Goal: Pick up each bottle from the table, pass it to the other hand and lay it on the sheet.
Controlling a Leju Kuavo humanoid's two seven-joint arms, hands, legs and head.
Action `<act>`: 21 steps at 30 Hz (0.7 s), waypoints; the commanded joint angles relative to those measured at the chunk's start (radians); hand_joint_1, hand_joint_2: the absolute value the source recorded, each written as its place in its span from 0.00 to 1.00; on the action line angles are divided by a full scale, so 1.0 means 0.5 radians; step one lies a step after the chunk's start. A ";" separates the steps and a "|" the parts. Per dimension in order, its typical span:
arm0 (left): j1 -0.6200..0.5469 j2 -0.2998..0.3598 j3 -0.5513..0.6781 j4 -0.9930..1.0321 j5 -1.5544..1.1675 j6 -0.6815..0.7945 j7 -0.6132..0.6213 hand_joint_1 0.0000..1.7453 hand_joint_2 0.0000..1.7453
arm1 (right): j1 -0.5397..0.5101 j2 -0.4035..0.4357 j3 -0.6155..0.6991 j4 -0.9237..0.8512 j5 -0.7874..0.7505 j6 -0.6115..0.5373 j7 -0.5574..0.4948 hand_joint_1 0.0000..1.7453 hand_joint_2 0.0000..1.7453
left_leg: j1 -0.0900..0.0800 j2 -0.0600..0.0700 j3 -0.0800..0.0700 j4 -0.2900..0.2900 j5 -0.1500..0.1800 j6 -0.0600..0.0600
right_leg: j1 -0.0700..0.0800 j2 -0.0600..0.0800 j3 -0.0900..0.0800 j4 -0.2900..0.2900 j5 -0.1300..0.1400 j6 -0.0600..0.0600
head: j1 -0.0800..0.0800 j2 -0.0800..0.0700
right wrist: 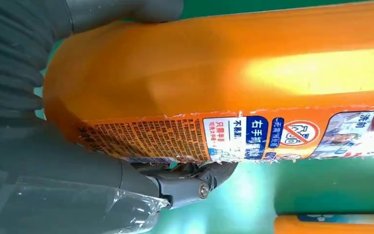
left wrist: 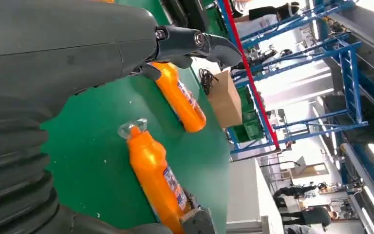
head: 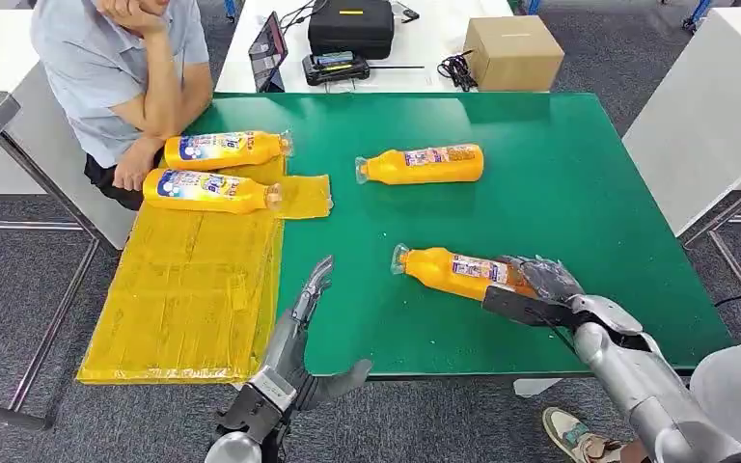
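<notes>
An orange bottle [head: 449,272] [left wrist: 156,178] [right wrist: 224,73] lies near the front of the green table [head: 560,193], cap pointing left. My right hand [head: 540,285] [right wrist: 53,185] grips its base, thumb on one side and fingers on the other. The bottle still touches the table. A second orange bottle [head: 423,164] [left wrist: 180,97] lies free in the middle of the table. Two more bottles [head: 227,149] [head: 207,190] rest at the far end of the yellow sheet [head: 193,289]. My left hand [head: 294,347] [left wrist: 53,58] is open at the table's front edge, beside the sheet.
A person [head: 116,68] sits at the far left corner, one hand [head: 135,164] close to the bottles on the sheet. Behind the green table, a white table carries a cardboard box [head: 513,53], a black case [head: 350,27] and a tablet [head: 268,50]. Another white table [head: 714,106] stands to the right.
</notes>
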 commanded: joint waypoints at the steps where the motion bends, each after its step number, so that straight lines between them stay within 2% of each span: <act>1: -0.044 0.013 0.022 0.090 0.084 0.083 -0.056 0.00 1.00 | 0.101 0.061 -0.029 0.060 -0.096 -0.057 -0.012 1.00 1.00 | 0.002 -0.002 0.007 -0.003 0.000 -0.003 | 0.003 -0.003 0.008 -0.003 -0.001 -0.004 | 0.000 0.000; 8: -0.038 -0.070 0.153 0.205 0.397 0.131 -0.084 0.00 1.00 | 0.157 0.157 -0.177 -0.088 -0.238 -0.078 -0.047 1.00 1.00 | 0.003 0.002 0.008 -0.002 -0.001 -0.003 | 0.003 0.001 0.009 -0.003 0.000 -0.003 | -0.001 0.000; 14: -0.056 -0.106 0.249 0.299 0.618 0.103 -0.066 0.00 1.00 | 0.151 0.165 -0.208 -0.154 -0.289 -0.039 -0.070 1.00 1.00 | 0.003 0.004 0.010 -0.002 -0.001 -0.005 | 0.004 0.002 0.010 -0.003 0.000 -0.005 | 0.000 0.000; 19: -0.075 -0.109 0.280 0.402 0.867 -0.043 0.017 0.00 1.00 | 0.184 0.181 -0.223 -0.294 -0.340 -0.014 -0.087 1.00 1.00 | 0.002 0.004 0.008 -0.002 -0.001 -0.003 | 0.002 0.002 0.008 -0.002 0.000 -0.004 | 0.000 0.000; 21: -0.102 -0.088 0.262 0.517 1.038 -0.218 0.125 0.00 1.00 | 0.174 0.224 -0.227 -0.370 -0.409 0.029 -0.130 1.00 1.00 | 0.001 0.003 0.007 -0.002 -0.001 -0.003 | 0.002 0.002 0.007 -0.001 0.000 -0.004 | 0.000 0.000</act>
